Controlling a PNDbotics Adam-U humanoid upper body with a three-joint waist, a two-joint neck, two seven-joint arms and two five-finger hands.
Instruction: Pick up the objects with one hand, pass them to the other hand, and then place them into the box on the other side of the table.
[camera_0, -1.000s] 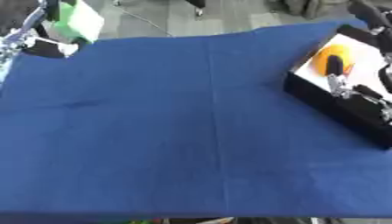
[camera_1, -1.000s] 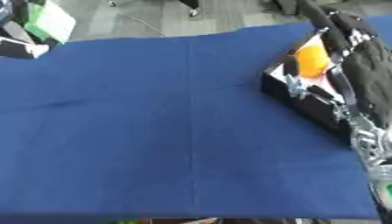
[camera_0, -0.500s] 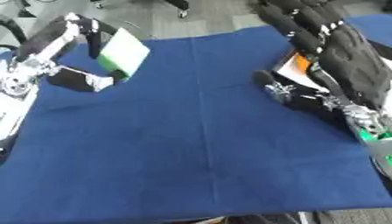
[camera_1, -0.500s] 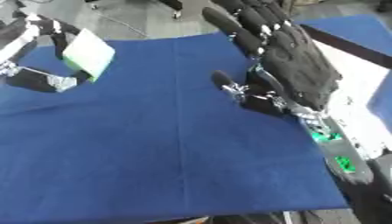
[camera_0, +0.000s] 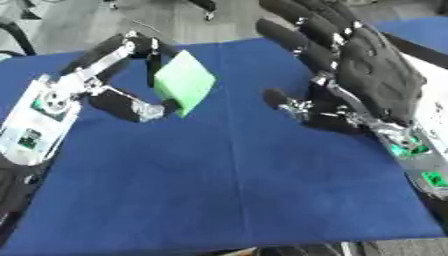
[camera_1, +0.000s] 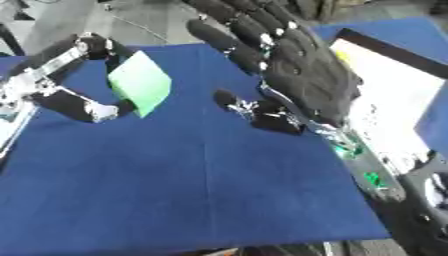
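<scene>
Left hand has carried green block nearer right hand.

Your left robot hand came in from the left side with its silver wrist low near the left edge and the arm running back toward the lower left corner. Its fingers arched over the top and its thumb reached up from below, pinching what you held between them. Your right robot hand stood raised on the right side, its dark back toward the camera, its fingers spread straight toward the upper left and its thumb jutting left. Its forearm sloped down to the lower right corner. The two hands were well apart.
</scene>
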